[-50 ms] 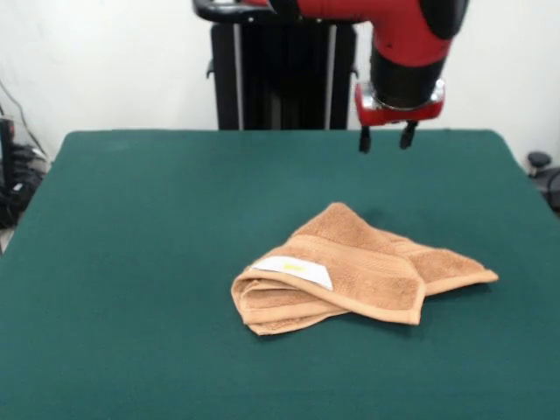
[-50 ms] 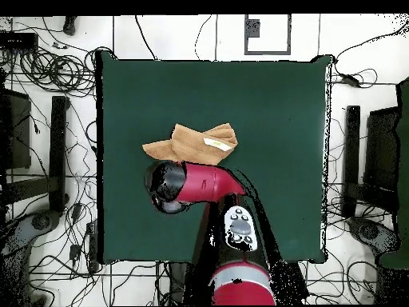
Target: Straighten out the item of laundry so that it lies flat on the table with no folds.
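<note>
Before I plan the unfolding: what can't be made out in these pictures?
- Overhead view: the hand is hidden under the arm's own head; the arm also covers the near edge of the towel.
- Front view: the towel's folded-under layers are hidden by its top layers.
- Both views: the print on the white label is too small to read.

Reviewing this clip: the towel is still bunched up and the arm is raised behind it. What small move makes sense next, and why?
Probably lower the gripper onto the towel's top folded layer, near the edge with the white label. The towel lies doubled over on the table, the flap with the label lying on top of other layers, and the open gripper hangs above the table behind it, holding nothing. Lifting that flap looks like the first unfolding step.
</note>
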Tool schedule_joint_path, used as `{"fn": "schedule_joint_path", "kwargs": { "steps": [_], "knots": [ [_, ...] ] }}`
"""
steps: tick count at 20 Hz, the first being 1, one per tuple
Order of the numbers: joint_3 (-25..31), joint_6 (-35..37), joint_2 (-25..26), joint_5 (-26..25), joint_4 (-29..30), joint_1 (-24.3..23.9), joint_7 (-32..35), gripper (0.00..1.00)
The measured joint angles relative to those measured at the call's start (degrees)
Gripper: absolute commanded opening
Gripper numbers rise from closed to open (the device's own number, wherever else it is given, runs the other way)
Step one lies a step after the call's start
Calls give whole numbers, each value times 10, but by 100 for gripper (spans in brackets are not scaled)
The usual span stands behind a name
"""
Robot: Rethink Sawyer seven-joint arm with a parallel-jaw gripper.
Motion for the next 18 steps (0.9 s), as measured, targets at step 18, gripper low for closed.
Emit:
{"fn": "schedule_joint_path", "kwargs": {
  "steps": [18],
  "knots": [
    [-13, 53, 30, -43, -145, -7, 0, 100]
  ]
}}
